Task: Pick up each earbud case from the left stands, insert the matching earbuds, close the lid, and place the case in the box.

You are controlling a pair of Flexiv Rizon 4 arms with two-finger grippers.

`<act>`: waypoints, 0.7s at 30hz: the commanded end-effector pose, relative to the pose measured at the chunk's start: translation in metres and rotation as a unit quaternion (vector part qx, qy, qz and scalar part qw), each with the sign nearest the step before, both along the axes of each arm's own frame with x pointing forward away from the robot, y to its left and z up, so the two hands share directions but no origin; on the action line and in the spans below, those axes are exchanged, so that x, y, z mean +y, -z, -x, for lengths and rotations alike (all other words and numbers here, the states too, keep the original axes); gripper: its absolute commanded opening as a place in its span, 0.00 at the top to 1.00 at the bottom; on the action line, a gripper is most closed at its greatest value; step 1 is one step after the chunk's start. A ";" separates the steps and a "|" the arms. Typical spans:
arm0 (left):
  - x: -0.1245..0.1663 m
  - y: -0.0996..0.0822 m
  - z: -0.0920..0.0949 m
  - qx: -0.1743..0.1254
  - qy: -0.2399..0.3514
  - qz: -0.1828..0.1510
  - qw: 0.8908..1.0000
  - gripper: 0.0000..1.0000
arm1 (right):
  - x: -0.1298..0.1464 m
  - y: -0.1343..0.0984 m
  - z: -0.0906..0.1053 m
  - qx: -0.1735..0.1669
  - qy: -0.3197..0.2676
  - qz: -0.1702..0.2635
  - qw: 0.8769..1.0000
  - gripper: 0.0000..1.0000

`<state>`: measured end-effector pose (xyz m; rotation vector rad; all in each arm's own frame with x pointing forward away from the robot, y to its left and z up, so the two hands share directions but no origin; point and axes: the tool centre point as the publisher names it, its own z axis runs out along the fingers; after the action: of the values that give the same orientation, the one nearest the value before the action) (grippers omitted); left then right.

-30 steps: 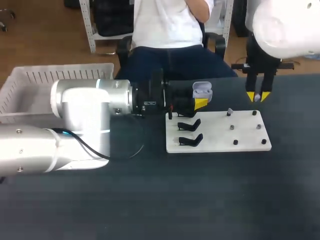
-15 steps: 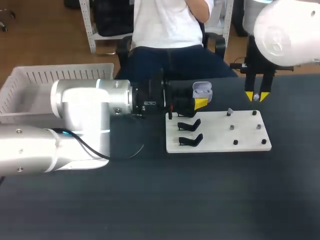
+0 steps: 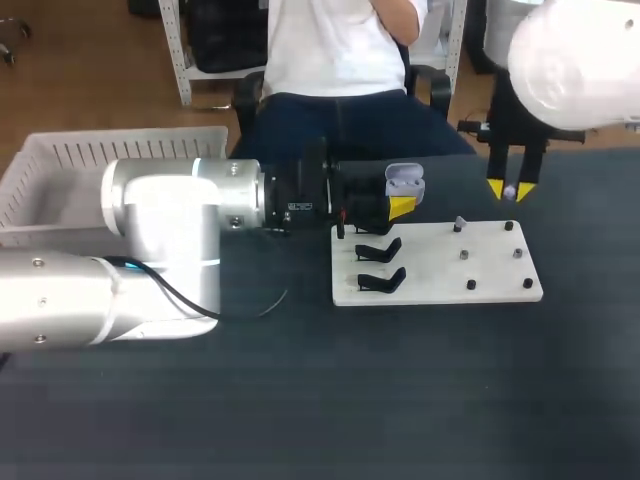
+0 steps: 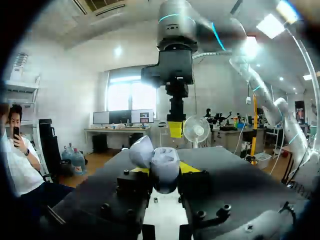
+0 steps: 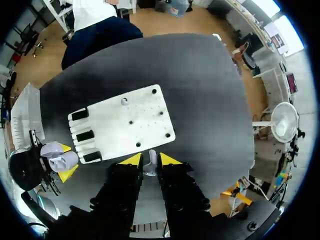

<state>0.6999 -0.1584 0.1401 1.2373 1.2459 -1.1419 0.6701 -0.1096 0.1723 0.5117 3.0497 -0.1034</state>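
My left gripper (image 3: pixel 401 207) is shut on a pale grey earbud case (image 3: pixel 405 182) with its lid open, held just past the back left corner of the white board (image 3: pixel 437 275). In the left wrist view the case (image 4: pixel 160 164) sits between the yellow fingertips (image 4: pixel 189 167). My right gripper (image 3: pixel 511 190) hangs over the board's back right edge, shut on a small white earbud (image 5: pixel 151 161). Three empty black stands (image 3: pixel 380 250) line the board's left side. A small grey piece rests on one back peg (image 3: pixel 458 223).
A white slatted basket (image 3: pixel 110 160) stands at the table's back left, behind my left arm. Several short dark pegs (image 3: pixel 466 256) stick up from the board's right half. The dark tabletop (image 3: pixel 400 400) stretches in front of the board.
My right gripper has shifted slightly up and toward the far side with the earbud in it. The left arm and the case have stayed put.
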 end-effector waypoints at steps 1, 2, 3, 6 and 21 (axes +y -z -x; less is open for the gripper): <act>0.000 0.001 0.001 -0.003 -0.003 0.003 1.000 1.00 | 0.006 -0.016 -0.002 0.007 0.026 -0.005 1.000 1.00; 0.000 0.001 0.001 -0.003 -0.003 0.003 1.000 1.00 | 0.009 -0.019 -0.002 0.005 0.032 -0.004 0.999 1.00; 0.000 0.001 0.001 -0.003 -0.003 0.003 1.000 1.00 | 0.013 -0.022 -0.002 0.004 0.035 0.000 0.999 1.00; 0.000 0.001 0.001 -0.003 -0.003 0.003 1.000 1.00 | 0.023 -0.029 -0.003 -0.002 0.046 -0.001 0.999 1.00; 0.000 0.001 0.001 -0.003 -0.003 0.003 1.000 1.00 | 0.077 -0.035 -0.012 -0.011 0.031 0.015 0.999 1.00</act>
<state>0.6999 -0.1584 0.1402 1.2374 1.2458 -1.1421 0.6787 -0.0403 0.2063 0.5933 3.0028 -0.1031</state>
